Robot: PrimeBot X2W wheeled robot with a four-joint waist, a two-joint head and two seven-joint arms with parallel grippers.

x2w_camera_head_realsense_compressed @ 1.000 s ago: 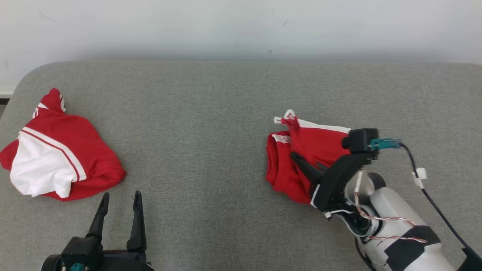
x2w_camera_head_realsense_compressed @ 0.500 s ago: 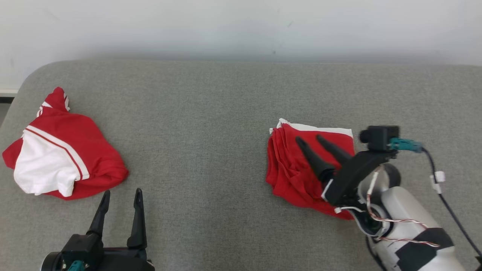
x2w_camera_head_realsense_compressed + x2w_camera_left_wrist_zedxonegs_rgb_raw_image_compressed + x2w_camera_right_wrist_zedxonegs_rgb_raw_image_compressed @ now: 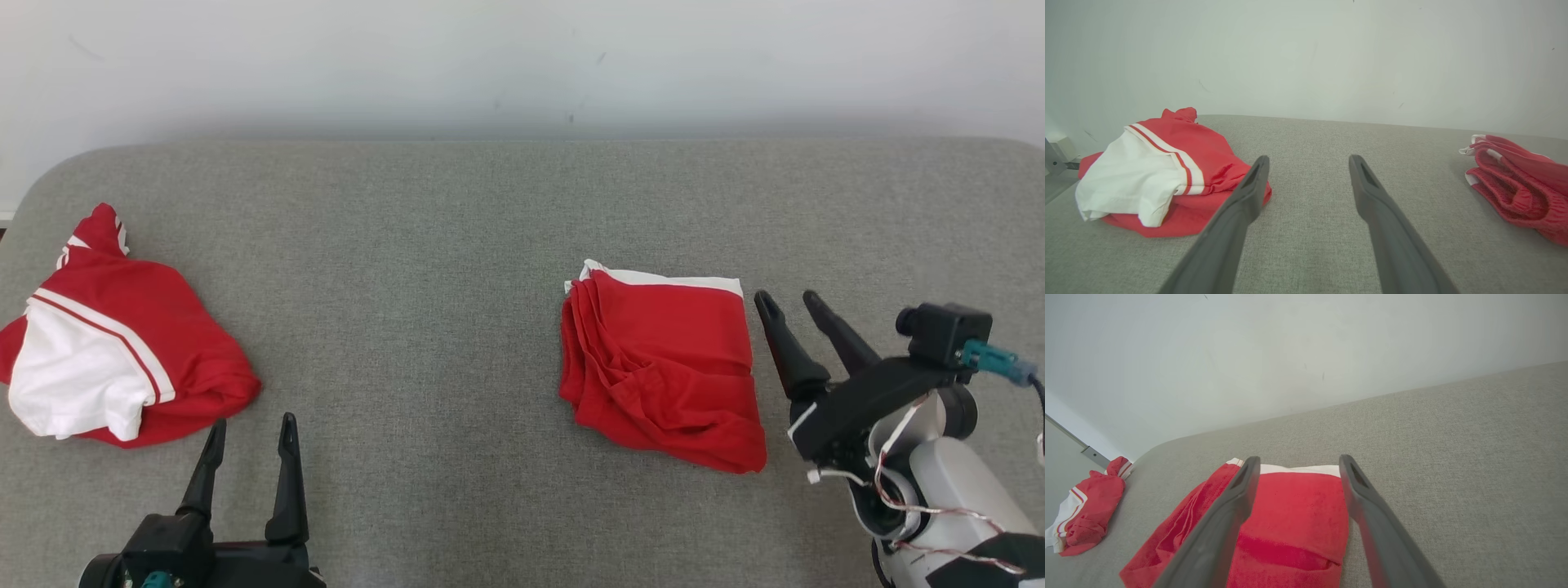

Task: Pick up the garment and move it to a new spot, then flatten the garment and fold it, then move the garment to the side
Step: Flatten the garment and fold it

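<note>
Grey cushioned surface (image 3: 457, 212): backs onto a white wall.
Folded red shorts (image 3: 661, 367): flat on its right half, white trim at the far edge.
Right gripper (image 3: 785, 298): fingers spread, empty, just beside the shorts.
Left gripper (image 3: 253, 421): fingers spread, empty, near crumpled red-and-white garment (image 3: 114, 351).
Handling: probably light and limp; pinch every layer at one edge.

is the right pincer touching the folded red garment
Apart. Head view shows grey surface between the right pincer and the folded red garment's edge.
</note>
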